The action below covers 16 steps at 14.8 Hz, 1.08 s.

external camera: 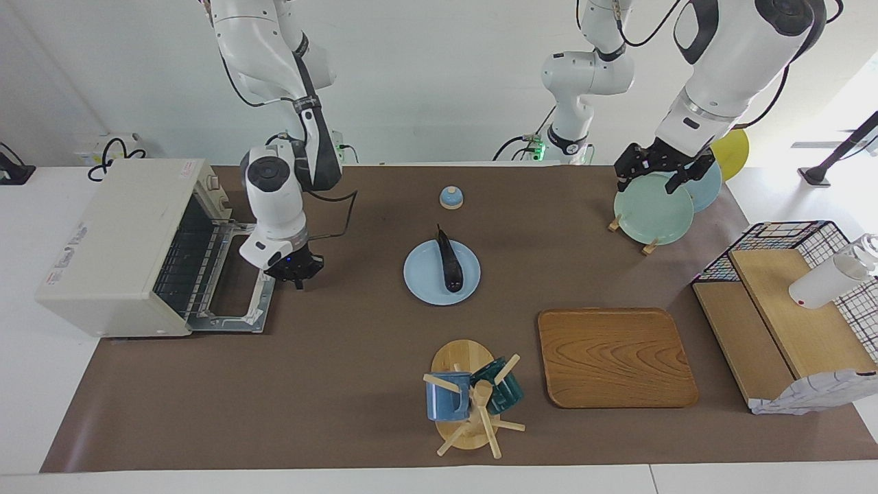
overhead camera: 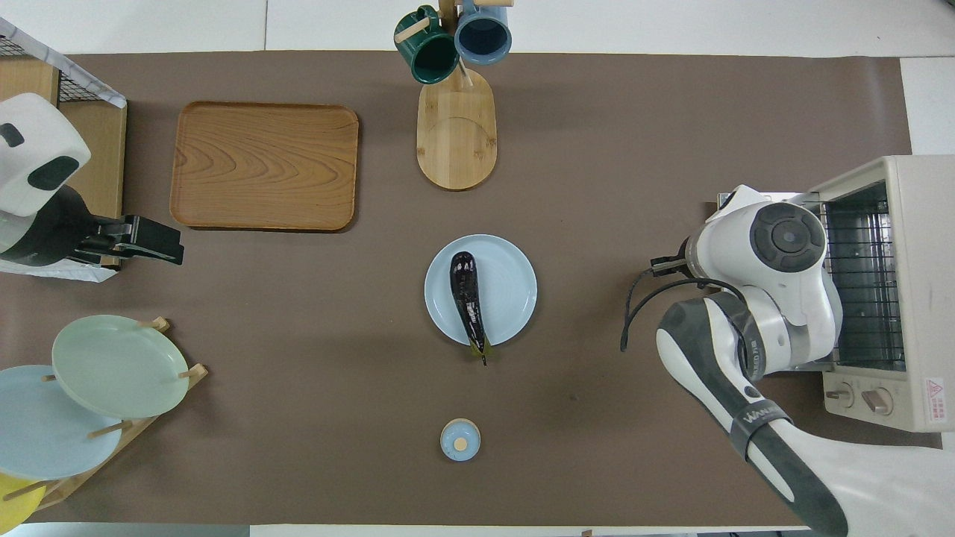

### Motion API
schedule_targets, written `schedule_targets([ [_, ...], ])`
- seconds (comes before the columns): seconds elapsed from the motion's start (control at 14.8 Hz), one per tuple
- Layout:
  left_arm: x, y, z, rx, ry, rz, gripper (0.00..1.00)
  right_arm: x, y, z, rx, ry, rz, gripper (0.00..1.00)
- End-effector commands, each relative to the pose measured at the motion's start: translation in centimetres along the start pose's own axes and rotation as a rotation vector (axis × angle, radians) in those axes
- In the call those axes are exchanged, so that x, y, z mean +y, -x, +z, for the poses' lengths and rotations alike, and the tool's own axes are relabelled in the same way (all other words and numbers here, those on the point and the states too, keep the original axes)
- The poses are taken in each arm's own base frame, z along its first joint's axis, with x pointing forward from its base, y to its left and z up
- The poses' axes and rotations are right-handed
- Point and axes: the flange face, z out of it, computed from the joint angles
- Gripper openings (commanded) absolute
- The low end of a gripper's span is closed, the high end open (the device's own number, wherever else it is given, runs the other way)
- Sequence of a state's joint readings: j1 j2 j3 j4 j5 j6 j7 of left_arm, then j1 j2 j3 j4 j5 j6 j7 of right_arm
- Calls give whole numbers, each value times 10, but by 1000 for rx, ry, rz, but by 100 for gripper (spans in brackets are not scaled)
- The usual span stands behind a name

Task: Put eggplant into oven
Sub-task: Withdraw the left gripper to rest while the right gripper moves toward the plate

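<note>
The eggplant (external camera: 449, 261) (overhead camera: 466, 298) is dark purple and glossy. It lies across a light blue plate (external camera: 425, 283) (overhead camera: 511, 283) in the middle of the table. The cream oven (external camera: 110, 240) (overhead camera: 921, 246) stands at the right arm's end, its door (external camera: 233, 291) folded down flat and the wire rack showing. My right gripper (external camera: 296, 273) points down just beside the door's outer edge, apart from the eggplant. In the overhead view its fingertips show beside the wrist. My left gripper (external camera: 650, 180) (overhead camera: 149, 242) waits open high up between the plate rack and the wooden tray with nothing in it.
A plate rack with a green plate (external camera: 651, 209) stands at the left arm's end, beside a wire basket and wooden shelf (external camera: 782, 309) holding a white bottle (external camera: 830, 281). Farther from the robots lie a wooden tray (external camera: 614, 357) and a mug tree (external camera: 473, 398). A small blue lidded pot (external camera: 451, 197) sits nearer to them.
</note>
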<state>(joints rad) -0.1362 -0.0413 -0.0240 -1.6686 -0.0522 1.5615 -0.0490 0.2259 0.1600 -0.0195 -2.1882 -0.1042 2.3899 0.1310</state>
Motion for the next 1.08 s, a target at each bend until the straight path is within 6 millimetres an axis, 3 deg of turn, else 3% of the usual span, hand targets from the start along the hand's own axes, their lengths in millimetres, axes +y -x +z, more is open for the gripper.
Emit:
schedule_targets([
  [0.0,-8,-1,-7,12,-26,4,100,-67,-13,-34,-12,-22,34,47],
  [0.07,-8,-1,-7,9,-29,9,100,-73,-19,-40,-21,-22,34,47],
  [0.2,-2,-1,-7,7,-29,21,100,-110,-25,-59,-4,-72,10,47],
  [0.27,-6,0,-7,7,-27,15,100,-128,-29,-68,-1,-116,19,53],
  [0.4,-5,-1,-3,6,-28,18,100,-192,-44,-85,-11,-136,24,91],
  [0.54,-4,-1,5,-11,-30,21,100,-255,-64,-92,-26,-101,87,100],
  [0.61,-2,-2,5,-11,-32,25,100,-287,-65,-91,-15,-73,80,100],
  [0.74,-4,-9,8,-36,-39,26,100,-344,-46,-78,0,-56,58,100],
  [0.81,-1,-9,-3,-17,-45,31,100,-355,-42,-80,30,-68,49,100],
  [0.88,0,-9,-6,-11,-45,34,100,-359,-37,-69,41,-68,36,100],
  [1.01,3,-7,-5,-14,-46,37,100,-362,-30,-57,46,-73,28,82],
])
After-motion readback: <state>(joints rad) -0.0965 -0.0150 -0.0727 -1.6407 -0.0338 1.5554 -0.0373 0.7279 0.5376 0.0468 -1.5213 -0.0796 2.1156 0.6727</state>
